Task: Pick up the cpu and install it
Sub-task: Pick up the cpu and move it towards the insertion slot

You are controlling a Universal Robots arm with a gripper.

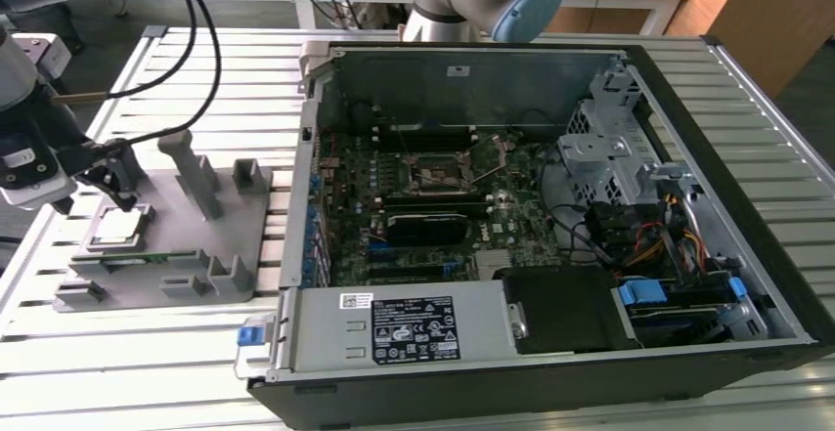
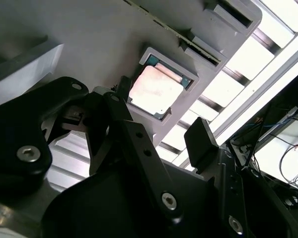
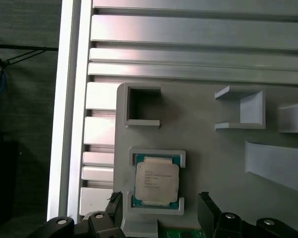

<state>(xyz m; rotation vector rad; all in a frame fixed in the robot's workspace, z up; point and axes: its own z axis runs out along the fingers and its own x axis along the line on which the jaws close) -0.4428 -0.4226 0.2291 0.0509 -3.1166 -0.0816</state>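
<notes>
The pincer [image 3: 159,201] hung open over the cpu [image 3: 157,179], one finger on each side. The cpu lay in a grey holder [image 3: 213,153] near the bench's [image 3: 188,29] edge.

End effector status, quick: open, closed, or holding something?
End effector: open, holding nothing, poised over the cpu, which sits in its grey holder.

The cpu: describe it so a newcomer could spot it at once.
To the exterior view's left of the open computer case lies a grey holder plate. The cpu sits in a square frame at the plate's end away from the case. It alone is shiny metal with a green edge; its neighbours are grey plastic blocks and a green circuit-board strip.
</notes>
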